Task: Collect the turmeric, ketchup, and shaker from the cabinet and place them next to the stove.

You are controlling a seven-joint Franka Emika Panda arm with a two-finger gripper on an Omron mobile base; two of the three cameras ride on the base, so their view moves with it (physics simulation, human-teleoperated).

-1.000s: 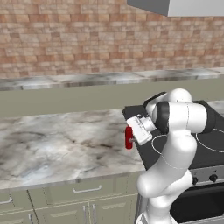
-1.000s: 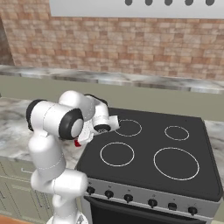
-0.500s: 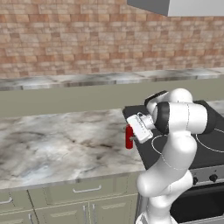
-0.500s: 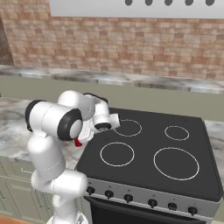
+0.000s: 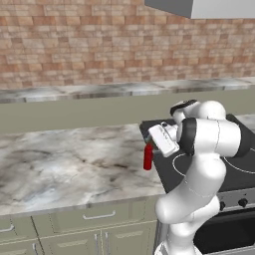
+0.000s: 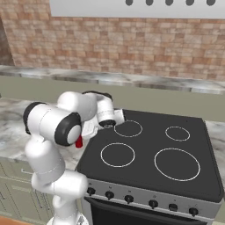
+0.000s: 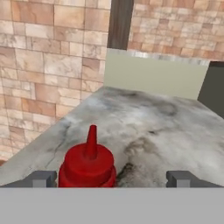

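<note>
In the hand view, the gripper shows at the bottom with its jaws wide apart, clamped on nothing. The ketchup stands upright at lower left by the left fingertip, on the marble counter, just beside the stove

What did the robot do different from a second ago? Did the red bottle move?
Very little shows. The end effector has opened wide and let go of the ketchup, its fingertips apart on both sides. The ketchup stayed upright on the counter beside the stove; the arm barely shifted.
</note>
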